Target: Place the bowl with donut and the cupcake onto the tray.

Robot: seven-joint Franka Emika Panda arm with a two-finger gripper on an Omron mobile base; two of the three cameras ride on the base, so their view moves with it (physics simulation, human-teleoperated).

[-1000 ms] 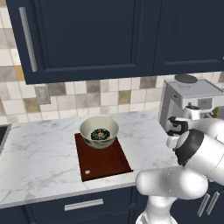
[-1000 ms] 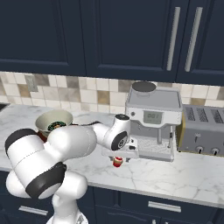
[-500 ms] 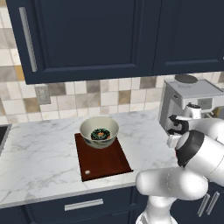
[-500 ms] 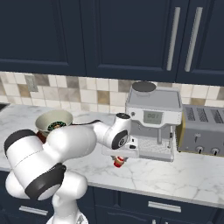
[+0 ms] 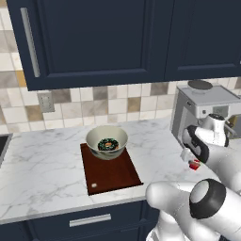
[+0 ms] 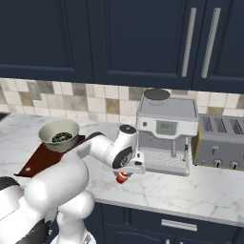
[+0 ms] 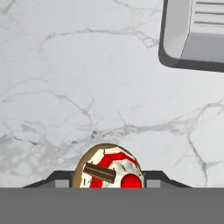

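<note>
gripper [image 6: 125, 174] clamped on cupcake [image 6: 122, 177] just beside coffee machine [image 6: 167, 129] base.

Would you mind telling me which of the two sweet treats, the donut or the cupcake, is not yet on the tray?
The cupcake: it sits at the hand by the coffee machine, while the donut lies in the bowl on the tray.

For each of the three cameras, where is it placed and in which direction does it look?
Left base view: behind the arm's left, facing the counter; bowl on tray, arm lower right.
Right base view: behind its right, facing the coffee machine; arm lower left.
Hand view: on the hand, looking down at the cupcake between the fingers.
Both base views share bowl, tray, cupcake.
</note>
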